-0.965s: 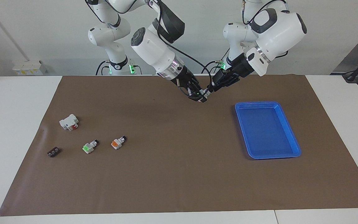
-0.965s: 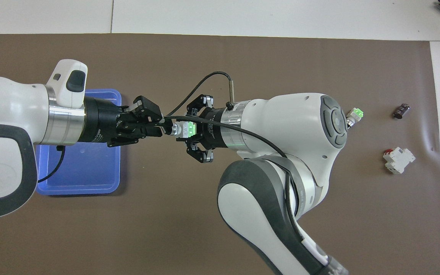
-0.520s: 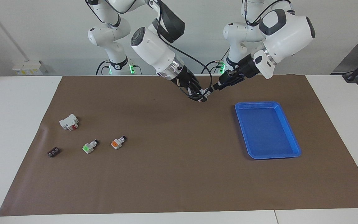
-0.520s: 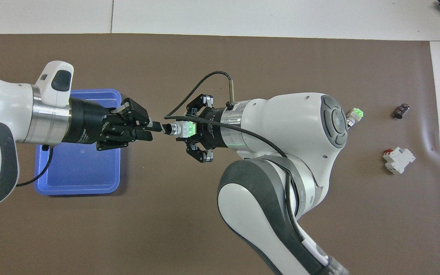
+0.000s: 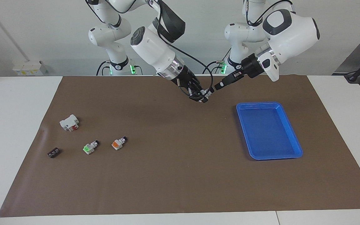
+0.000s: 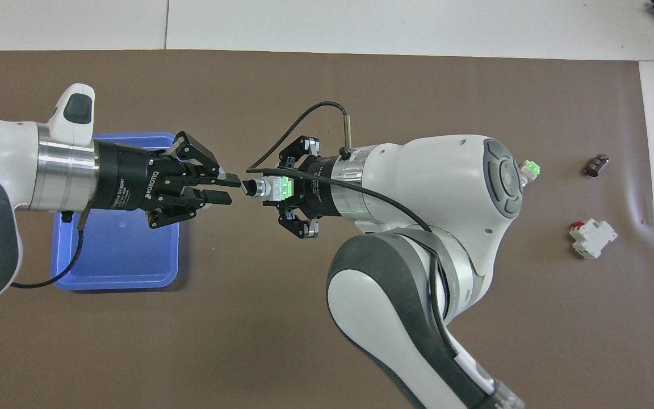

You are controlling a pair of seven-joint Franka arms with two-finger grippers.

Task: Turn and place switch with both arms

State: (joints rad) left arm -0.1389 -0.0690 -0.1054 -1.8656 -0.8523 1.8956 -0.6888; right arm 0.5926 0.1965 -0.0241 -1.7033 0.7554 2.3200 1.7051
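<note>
Switch (image 6: pixel 271 188) in right end effector (image 6: pixel 281 190), airborne

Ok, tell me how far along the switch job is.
Done: the switch is off the mat, clamped in the right gripper over mid-table. In hand: the left gripper, open, is level with the switch's knob end, about touching it. Left: the takeover and the placing, likely in the empty blue tray.
</note>
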